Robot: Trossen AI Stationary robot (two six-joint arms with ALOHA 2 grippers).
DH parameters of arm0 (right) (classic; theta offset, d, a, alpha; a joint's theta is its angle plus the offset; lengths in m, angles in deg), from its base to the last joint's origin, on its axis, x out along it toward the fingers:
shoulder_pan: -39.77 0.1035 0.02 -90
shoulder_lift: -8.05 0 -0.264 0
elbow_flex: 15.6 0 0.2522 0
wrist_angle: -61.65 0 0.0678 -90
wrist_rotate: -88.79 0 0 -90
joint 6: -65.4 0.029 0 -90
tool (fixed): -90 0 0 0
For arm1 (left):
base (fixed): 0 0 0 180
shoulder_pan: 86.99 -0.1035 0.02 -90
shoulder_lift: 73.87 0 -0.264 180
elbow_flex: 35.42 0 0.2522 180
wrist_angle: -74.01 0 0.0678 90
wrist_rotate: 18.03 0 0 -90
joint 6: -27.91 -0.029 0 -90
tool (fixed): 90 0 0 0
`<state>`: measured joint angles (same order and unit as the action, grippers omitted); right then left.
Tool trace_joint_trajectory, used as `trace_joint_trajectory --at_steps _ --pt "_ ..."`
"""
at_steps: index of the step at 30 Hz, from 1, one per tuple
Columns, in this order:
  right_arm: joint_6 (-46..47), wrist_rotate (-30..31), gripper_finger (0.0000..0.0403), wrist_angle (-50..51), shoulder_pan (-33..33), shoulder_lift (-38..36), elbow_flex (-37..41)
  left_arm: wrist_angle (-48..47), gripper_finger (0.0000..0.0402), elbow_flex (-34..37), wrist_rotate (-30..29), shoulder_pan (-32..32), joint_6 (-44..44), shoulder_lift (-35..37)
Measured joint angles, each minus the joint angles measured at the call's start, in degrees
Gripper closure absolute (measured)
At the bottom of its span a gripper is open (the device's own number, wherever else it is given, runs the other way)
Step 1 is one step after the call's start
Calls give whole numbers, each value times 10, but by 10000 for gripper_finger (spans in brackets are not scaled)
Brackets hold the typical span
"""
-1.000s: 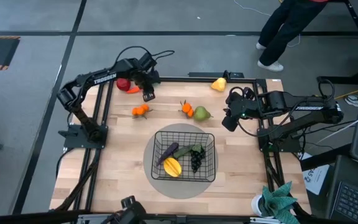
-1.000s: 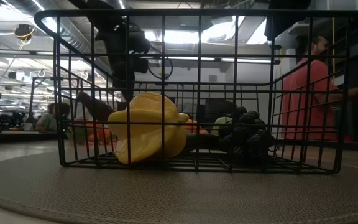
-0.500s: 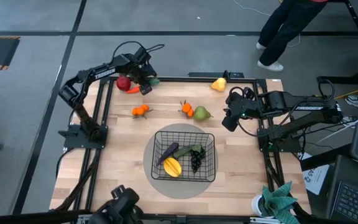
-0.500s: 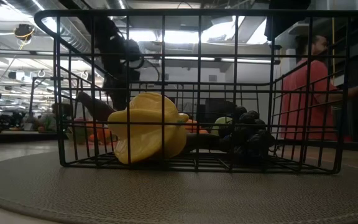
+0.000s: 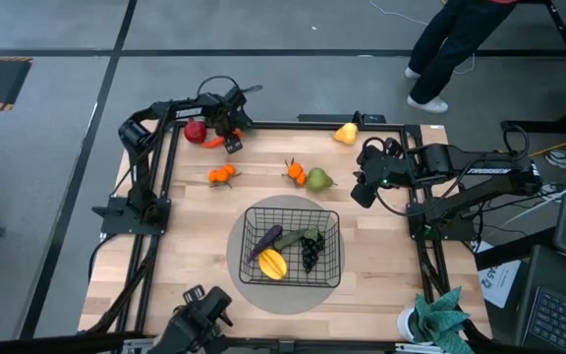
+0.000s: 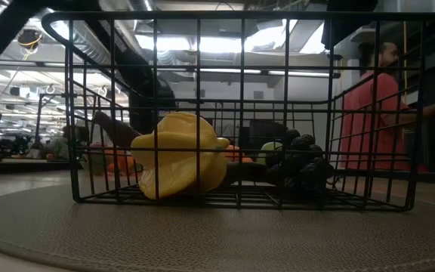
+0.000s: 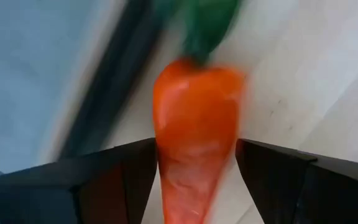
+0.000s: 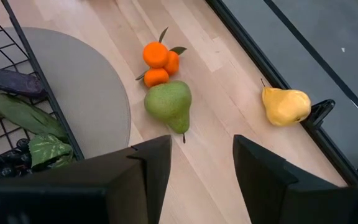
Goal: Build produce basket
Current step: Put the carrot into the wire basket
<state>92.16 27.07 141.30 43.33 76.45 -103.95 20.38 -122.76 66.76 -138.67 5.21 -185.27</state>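
We count one wire basket [image 5: 293, 246] on one round grey mat [image 5: 254, 287]. In it: one yellow starfruit [image 5: 272, 264], one grape bunch [image 5: 310, 256], one dark aubergine [image 5: 265, 240]. Out on the bench [image 5: 185, 256]: one red apple [image 5: 196, 131], one carrot [image 7: 196, 130], two orange clusters [image 5: 223, 174] [image 5: 295, 171], one green pear [image 5: 318, 179], one yellow pear [image 5: 346, 133]. Two arms, two claws [image 5: 230, 131] [image 5: 361, 187].
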Motion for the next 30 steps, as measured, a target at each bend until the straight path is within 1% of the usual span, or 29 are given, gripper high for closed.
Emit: trace_joint_trajectory --at_steps 7,15,17,20,23,26,28,30 --pt "0 0 242 2 0 0 0 -9 197 -4 12 -3 5 -26" --pt "0 0 242 4 0 0 0 -9 198 -3 20 -3 5 -29" --pt "0 1 242 4 0 0 0 -10 204 -2 21 -3 4 -30" --pt "0 0 242 4 0 0 0 -17 236 -2 20 -1 1 -30" --pt "0 0 242 4 0 0 0 -19 288 -2 18 3 6 -30" --pt "0 0 242 4 0 0 0 -19 340 -2 11 7 31 -30" --pt "0 0 242 4 0 0 0 -37 342 -6 -5 11 73 -31" --pt "0 -3 242 4 0 0 0 -85 342 -17 -17 16 110 -28"
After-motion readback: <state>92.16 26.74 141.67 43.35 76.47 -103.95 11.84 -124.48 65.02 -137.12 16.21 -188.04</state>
